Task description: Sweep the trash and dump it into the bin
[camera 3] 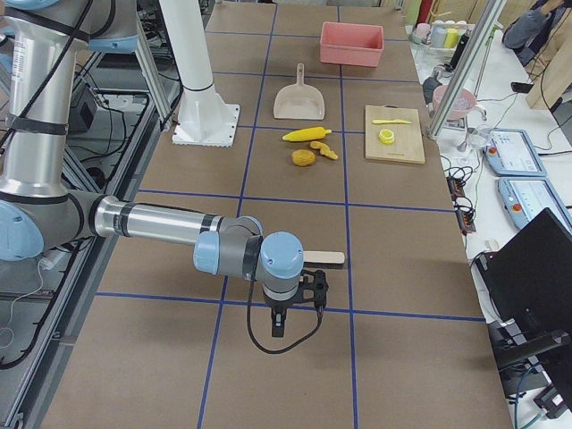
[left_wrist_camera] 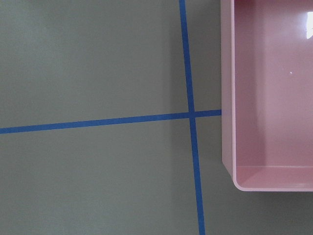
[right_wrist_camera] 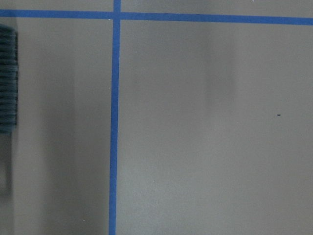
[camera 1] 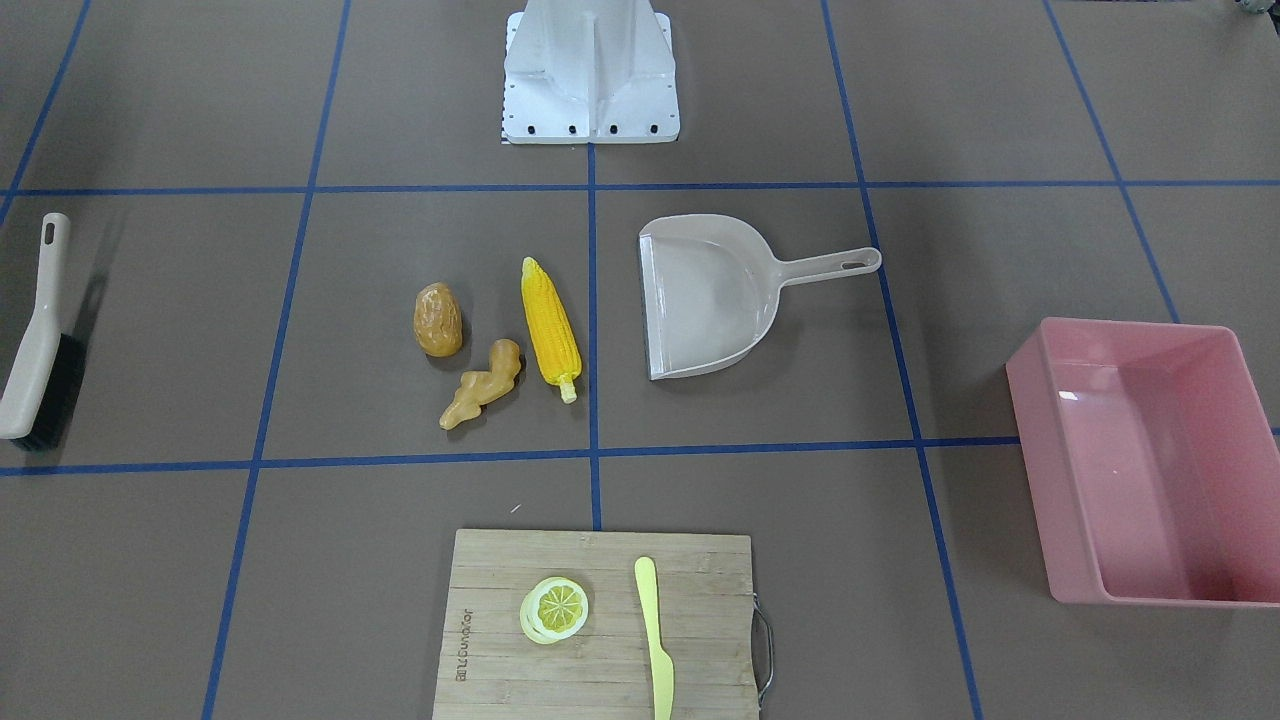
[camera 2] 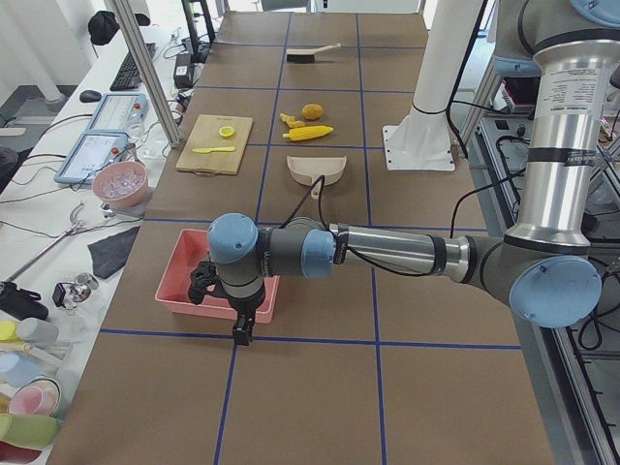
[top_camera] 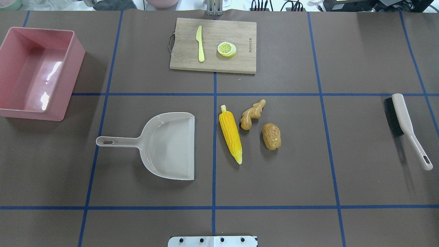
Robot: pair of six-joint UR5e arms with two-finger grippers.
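Left end effector [camera 2: 204, 283] beside bin [camera 2: 171, 287], corn [top_camera: 230, 133], potato [top_camera: 271, 136], ginger [top_camera: 251, 114] close together

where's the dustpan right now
In the overhead view the dustpan lies left of centre on the robot's left side, its open edge facing the corn cob, with the pink bin farther left.

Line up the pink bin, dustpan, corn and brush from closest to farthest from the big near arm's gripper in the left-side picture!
From the left gripper, in the exterior left view:
1. The pink bin, right by the gripper at the near end.
2. The dustpan, mid-table beyond the bin.
3. The corn, just past the dustpan.
4. The brush, at the table's far end.
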